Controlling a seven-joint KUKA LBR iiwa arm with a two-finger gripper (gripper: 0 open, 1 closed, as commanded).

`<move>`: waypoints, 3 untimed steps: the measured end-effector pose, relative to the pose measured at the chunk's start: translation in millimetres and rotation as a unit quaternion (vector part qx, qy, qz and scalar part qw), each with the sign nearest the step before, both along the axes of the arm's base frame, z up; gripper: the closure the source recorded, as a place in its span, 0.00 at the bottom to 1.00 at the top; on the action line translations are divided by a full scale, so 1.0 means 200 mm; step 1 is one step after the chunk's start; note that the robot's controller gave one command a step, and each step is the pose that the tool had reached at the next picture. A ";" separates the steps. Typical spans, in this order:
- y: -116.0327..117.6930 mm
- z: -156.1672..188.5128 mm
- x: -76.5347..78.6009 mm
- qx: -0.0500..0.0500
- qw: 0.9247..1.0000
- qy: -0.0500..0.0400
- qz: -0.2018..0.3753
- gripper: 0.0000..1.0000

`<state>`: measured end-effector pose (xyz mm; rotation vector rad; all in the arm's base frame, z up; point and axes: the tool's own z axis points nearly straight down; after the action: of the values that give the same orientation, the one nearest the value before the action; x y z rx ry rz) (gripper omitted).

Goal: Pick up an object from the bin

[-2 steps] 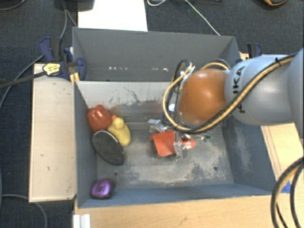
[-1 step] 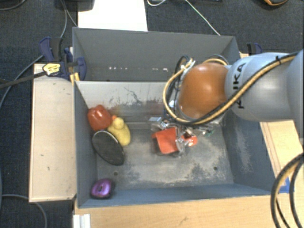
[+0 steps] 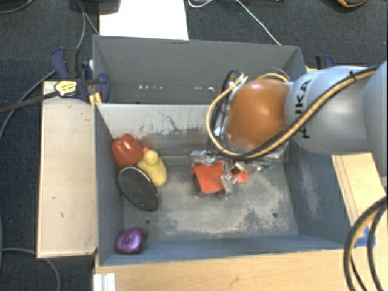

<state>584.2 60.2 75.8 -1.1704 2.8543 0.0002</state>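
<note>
My gripper (image 3: 210, 160) is low in the middle of the bin, under the arm's orange dome. Right beneath and against it lies an orange-red block (image 3: 208, 179) on the bin floor. A smaller orange-red piece (image 3: 242, 176) shows just right of the block, partly hidden by the gripper's metal parts. I cannot make out whether the block is gripped or merely touched.
At the bin's left side a red rounded thing (image 3: 125, 149), a yellow lumpy thing (image 3: 153, 167) and a dark grey disc (image 3: 137, 188) lie bunched together. A small purple thing (image 3: 130, 240) sits in the front left corner. The arm covers the bin's right back part.
</note>
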 end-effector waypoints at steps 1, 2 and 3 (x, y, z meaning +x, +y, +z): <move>0.00 0.00 0.00 0.000 1.000 0.000 -0.001 1.00; -0.01 0.03 0.01 -0.001 1.000 0.009 -0.004 1.00; 0.03 0.07 0.02 -0.001 1.000 0.005 0.020 1.00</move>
<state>588.8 65.3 90.5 -1.2310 2.8398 0.0044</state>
